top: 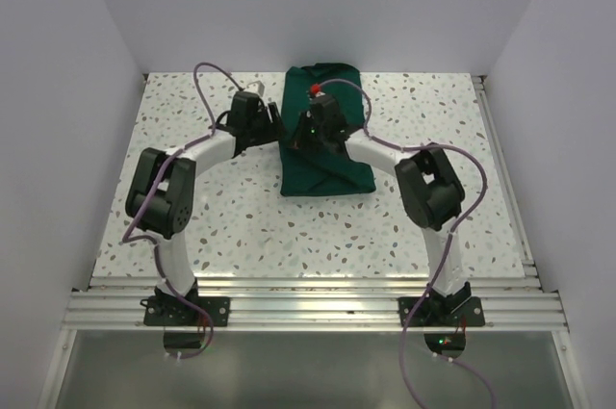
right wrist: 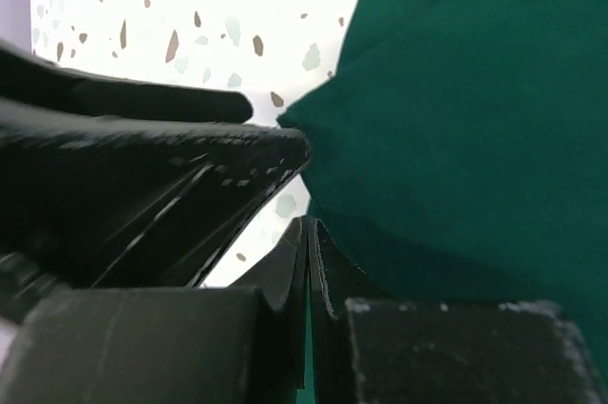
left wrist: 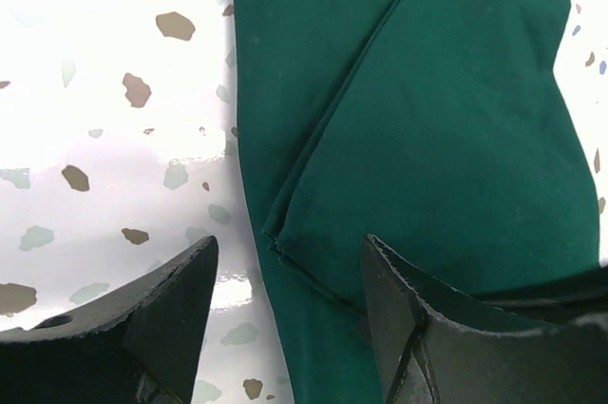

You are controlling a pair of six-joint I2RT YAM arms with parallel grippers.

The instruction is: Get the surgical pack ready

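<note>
The speckled desk (top: 241,226) carried the green cloth (top: 327,178), folded into a bundle at its far middle; no tray, instruments or pouches showed. The step in hand looked like folding or tidying the wrap. The right gripper (right wrist: 307,233) sat over the bundle, its fingers pressed together with a sliver of green in the seam, probably pinching a layer. The left gripper (left wrist: 287,252) had its fingers spread astride the bundle's left edge, above a folded corner (left wrist: 271,233). Next, the left likely needed to close on that corner before either arm pulled.
</note>
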